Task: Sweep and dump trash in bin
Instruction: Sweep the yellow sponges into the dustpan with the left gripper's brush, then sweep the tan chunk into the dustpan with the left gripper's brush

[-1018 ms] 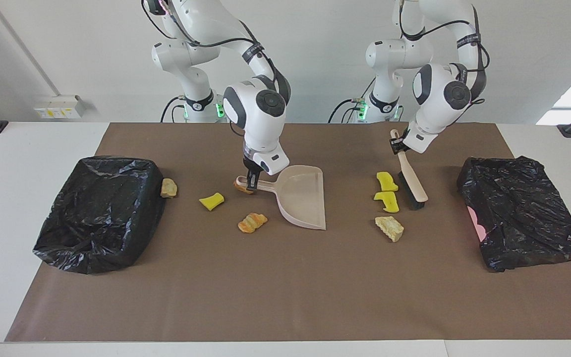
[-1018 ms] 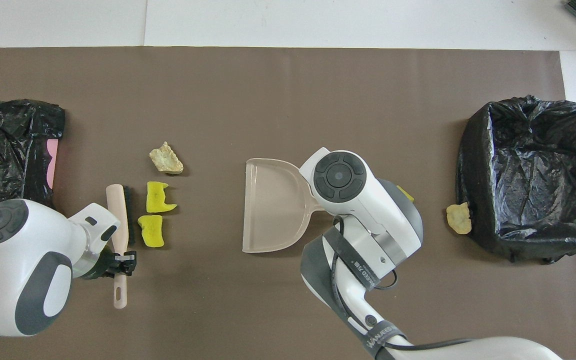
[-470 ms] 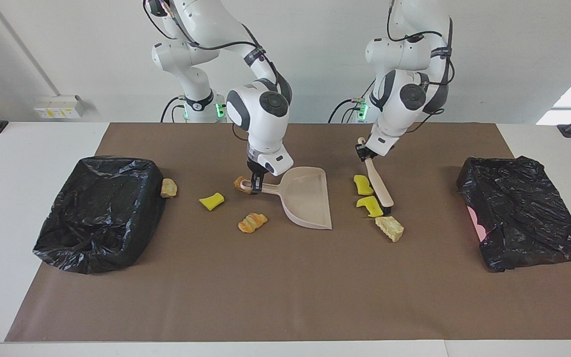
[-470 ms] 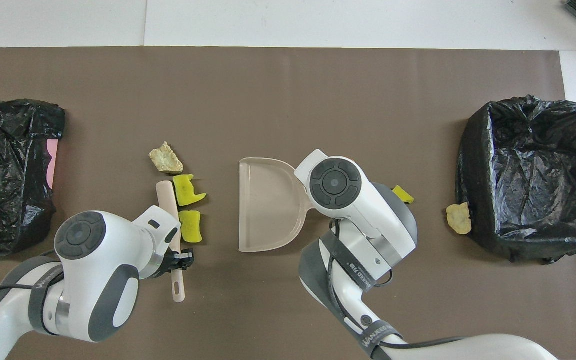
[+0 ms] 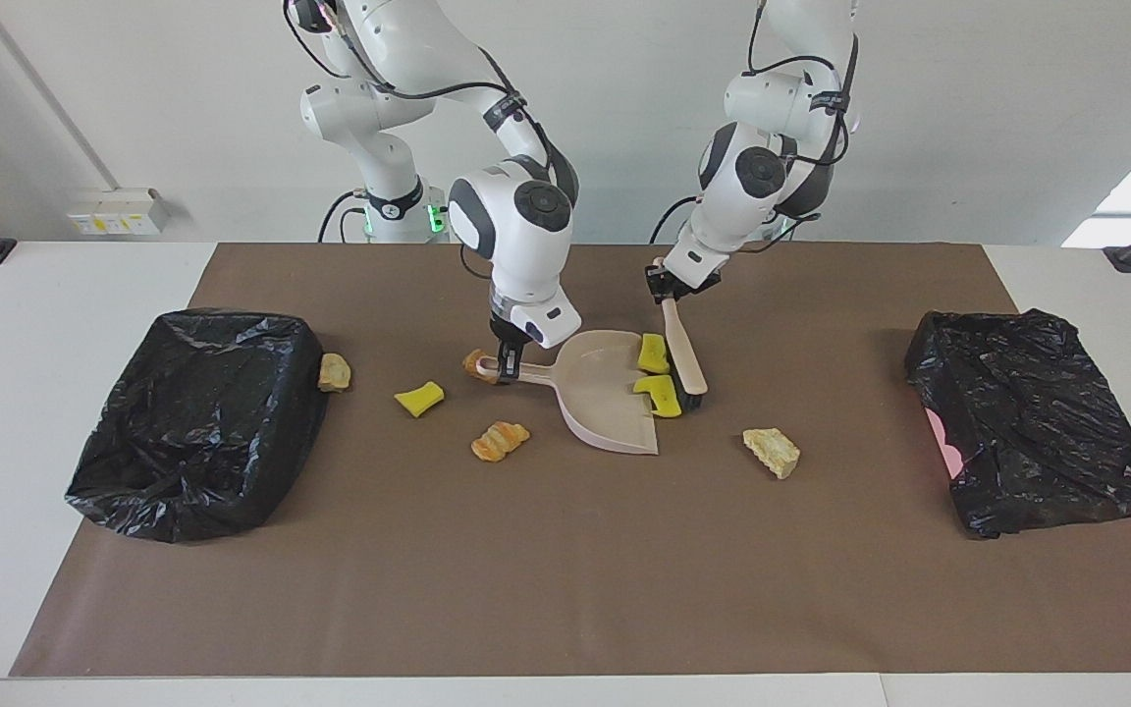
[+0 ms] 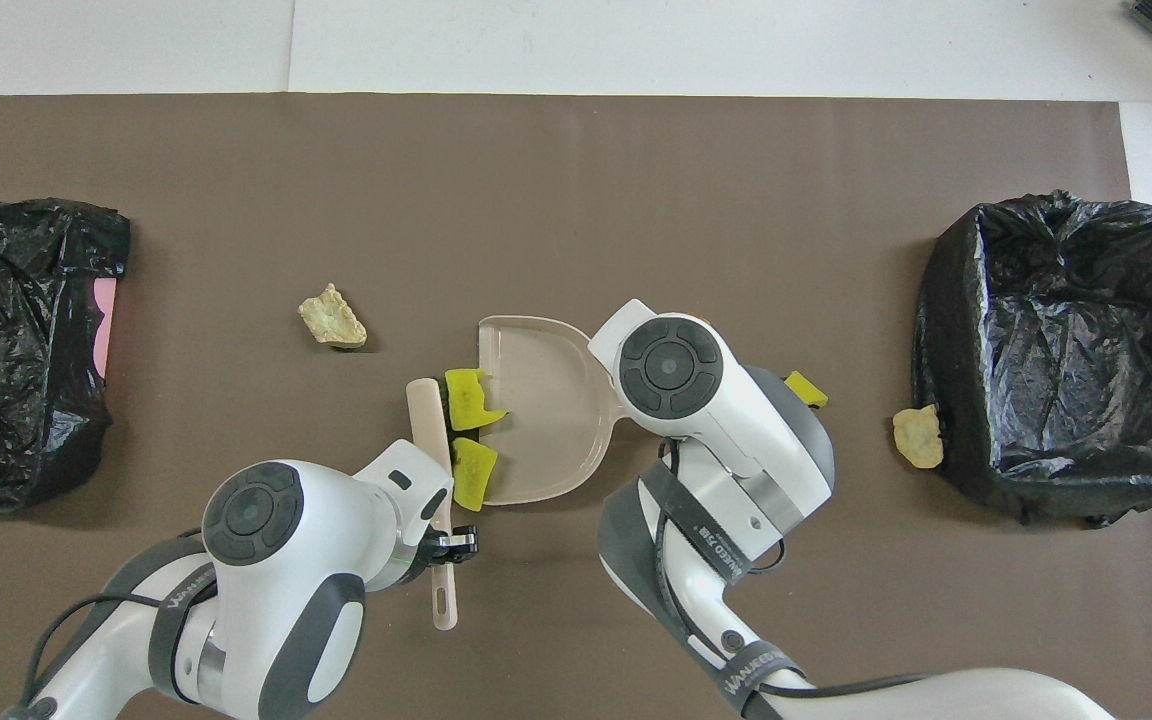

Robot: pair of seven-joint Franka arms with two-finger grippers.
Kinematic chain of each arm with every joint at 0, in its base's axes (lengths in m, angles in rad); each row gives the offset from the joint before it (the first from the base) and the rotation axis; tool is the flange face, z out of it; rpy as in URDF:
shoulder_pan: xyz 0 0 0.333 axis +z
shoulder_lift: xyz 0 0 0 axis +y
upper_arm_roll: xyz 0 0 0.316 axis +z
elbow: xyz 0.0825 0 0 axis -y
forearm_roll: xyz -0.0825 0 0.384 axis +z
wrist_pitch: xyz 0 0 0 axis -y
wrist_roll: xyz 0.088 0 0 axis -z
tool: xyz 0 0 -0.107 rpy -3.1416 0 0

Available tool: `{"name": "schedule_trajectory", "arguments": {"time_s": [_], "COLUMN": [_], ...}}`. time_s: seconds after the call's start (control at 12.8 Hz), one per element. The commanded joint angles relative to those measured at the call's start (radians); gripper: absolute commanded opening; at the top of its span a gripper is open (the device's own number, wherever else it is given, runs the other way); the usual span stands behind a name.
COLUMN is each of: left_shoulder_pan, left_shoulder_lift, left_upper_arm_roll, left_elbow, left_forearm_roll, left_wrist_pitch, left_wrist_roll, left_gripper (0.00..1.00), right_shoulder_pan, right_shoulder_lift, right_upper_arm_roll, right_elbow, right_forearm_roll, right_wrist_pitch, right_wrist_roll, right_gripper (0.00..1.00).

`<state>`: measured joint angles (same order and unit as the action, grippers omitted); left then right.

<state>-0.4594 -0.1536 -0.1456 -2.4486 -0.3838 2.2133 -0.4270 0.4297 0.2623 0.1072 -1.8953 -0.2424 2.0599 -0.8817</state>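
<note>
In the facing view the dustpan [image 5: 603, 393] is the landmark, lying on the brown tabletop [image 5: 565, 570] with its open mouth toward the left arm's end. The right gripper [image 5: 504, 369] has its fingers clamped on the dustpan handle. The left gripper [image 5: 665, 288] has its fingers clamped on the brush [image 5: 683, 349], whose long axis runs along the dustpan mouth. Two yellow wedges [image 5: 657, 375] sit between the brush and the dustpan, at its lip, one partly inside. One tan chunk [image 5: 772, 452] lies apart from the mouth, toward the left arm's end, and the brush has passed it by. On the handle side are a third yellow wedge [image 5: 419, 398], an orange chunk [image 5: 500, 440], a chunk at the handle end and one touching the black bin [image 5: 197, 417].

In the overhead view the yellow wedges [image 6: 471, 430] lie just beside the brush [image 6: 433, 440], pressed against the dustpan [image 6: 536, 420] mouth. I judge that the next push goes straight into the pan, across the brush's long axis.
</note>
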Motion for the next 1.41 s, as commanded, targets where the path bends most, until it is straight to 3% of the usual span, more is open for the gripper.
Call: {"name": "schedule_trajectory", "arguments": {"time_s": [0.0,0.31,0.63,0.86,1.1,1.33], "left_shoulder_pan": [-0.054,-0.038,0.154,0.250,0.338,0.352], "left_shoulder_lift": [0.046,0.082,0.094,0.109,0.205,0.310], "left_upper_arm_roll": [0.014,0.020,0.021,0.021,0.021,0.020], "left_elbow": [0.077,0.175,0.247,0.264,0.347,0.405], "left_forearm_roll": [-0.041,-0.049,-0.014,0.254,0.408,0.533], "left_wrist_pitch": [0.008,-0.015,-0.090,-0.128,-0.167,-0.155], "left_wrist_roll": [-0.032,-0.062,-0.049,-0.024,0.169,0.234], "left_gripper": [0.00,0.00,0.00,0.00,0.00,0.00], "right_shoulder_pan": [-0.002,-0.002,-0.003,-0.002,-0.003,-0.002], "right_shoulder_lift": [-0.003,-0.003,-0.003,-0.003,-0.003,-0.003], "right_upper_arm_roll": [0.005,0.005,0.005,0.003,0.005,0.005], "right_elbow": [-0.016,-0.014,-0.014,-0.014,-0.014,-0.014], "right_forearm_roll": [-0.017,-0.012,-0.012,-0.012,-0.012,-0.012], "right_wrist_pitch": [0.019,0.019,0.013,0.012,0.009,0.009], "right_wrist_roll": [-0.016,-0.014,-0.014,-0.009,-0.009,-0.009], "right_gripper": [0.00,0.00,0.00,0.00,0.00,0.00]}}
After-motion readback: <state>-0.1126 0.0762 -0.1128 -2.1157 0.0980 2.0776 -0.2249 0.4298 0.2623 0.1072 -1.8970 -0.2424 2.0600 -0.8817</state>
